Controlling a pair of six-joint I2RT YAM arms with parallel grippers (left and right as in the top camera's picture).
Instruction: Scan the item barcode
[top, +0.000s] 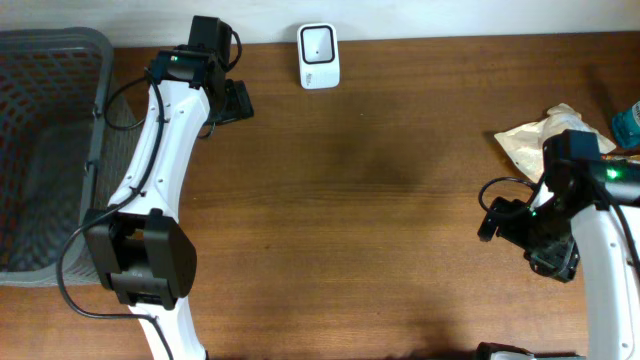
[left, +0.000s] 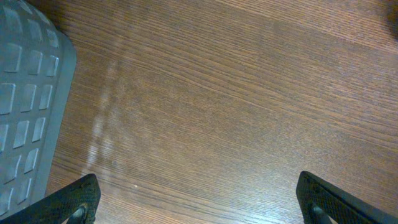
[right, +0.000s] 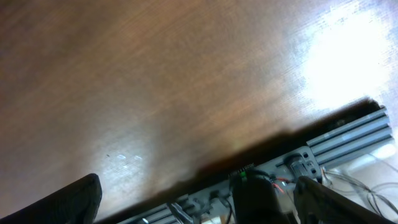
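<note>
A white barcode scanner (top: 319, 55) stands at the table's far edge, near the middle. A crinkled beige packet (top: 540, 135) lies at the right edge, with part of a teal item (top: 628, 120) beside it; no barcode shows on either. My left gripper (top: 236, 101) is open at the far left, left of the scanner, over bare wood. In the left wrist view the left gripper (left: 199, 205) holds nothing. My right gripper (top: 525, 240) is open below the packet, apart from it. In the right wrist view the right gripper (right: 199, 205) is empty above the table's front edge.
A grey mesh basket (top: 45, 60) fills the left side, and its rim (left: 28, 93) shows in the left wrist view. An aluminium frame with cables (right: 348, 140) runs beyond the table's front edge. Brown wood (top: 380, 200) lies between the arms.
</note>
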